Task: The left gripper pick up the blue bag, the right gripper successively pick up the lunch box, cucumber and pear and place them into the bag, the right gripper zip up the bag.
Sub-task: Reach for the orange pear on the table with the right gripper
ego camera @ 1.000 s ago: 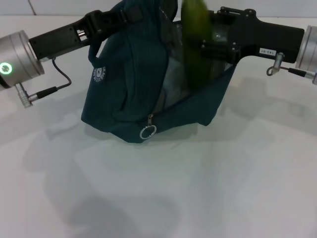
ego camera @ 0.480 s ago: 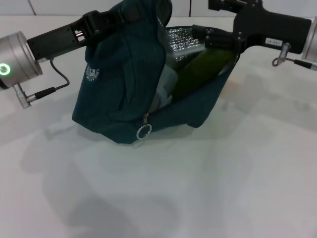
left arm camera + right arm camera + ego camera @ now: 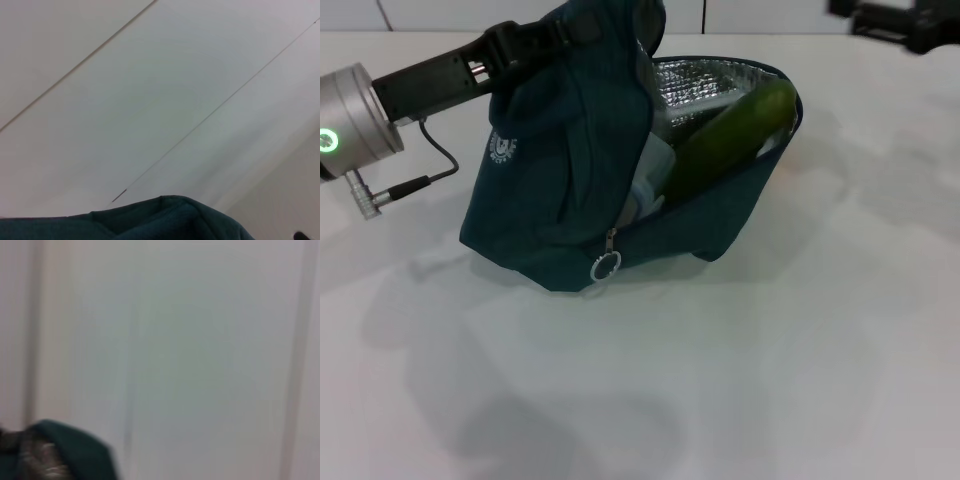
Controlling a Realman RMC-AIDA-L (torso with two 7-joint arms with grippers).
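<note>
Cucumber (image 3: 728,142) lay in the open bag (image 3: 560,190), long axis diagonal, upper end resting at the far right rim, lower end down by the lunch box (image 3: 648,180). Bag sat on the table (image 3: 770,350). Left gripper (image 3: 525,45) pinched the bag's top. Right gripper (image 3: 905,25) sat far right, jaws unreadable.

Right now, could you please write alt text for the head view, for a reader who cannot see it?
A blue bag is held open on a white table by the left gripper, with a cucumber leaning inside. The right gripper is at the far right edge.
</note>
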